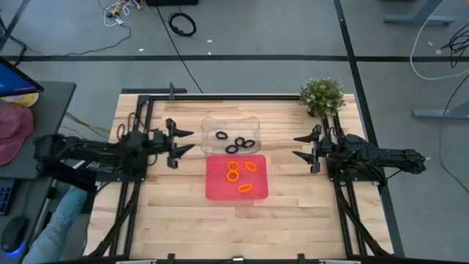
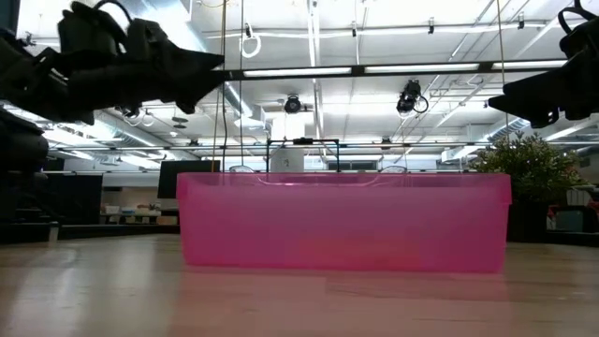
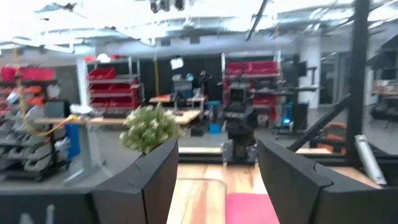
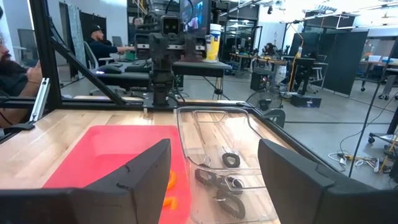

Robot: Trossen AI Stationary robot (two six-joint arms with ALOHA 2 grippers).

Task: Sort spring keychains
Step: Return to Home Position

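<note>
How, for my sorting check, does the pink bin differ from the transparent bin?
The pink bin is tinted pink; the transparent bin is clear. The pink bin holds four orange spring keychains; the transparent bin holds four black spring keychains. Both are rectangular, side by side.

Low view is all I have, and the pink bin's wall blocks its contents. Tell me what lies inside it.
Observer: The high view shows four orange spring keychains lying in the pink bin, and no black ones.
Operator: Now report what sits behind it.
Observer: A transparent bin stands directly behind it, holding four black spring keychains.
Operator: Give me the state of the arms.
Observer: The left gripper and the right gripper are both open and empty, one on each side of the bins and clear of them.
</note>
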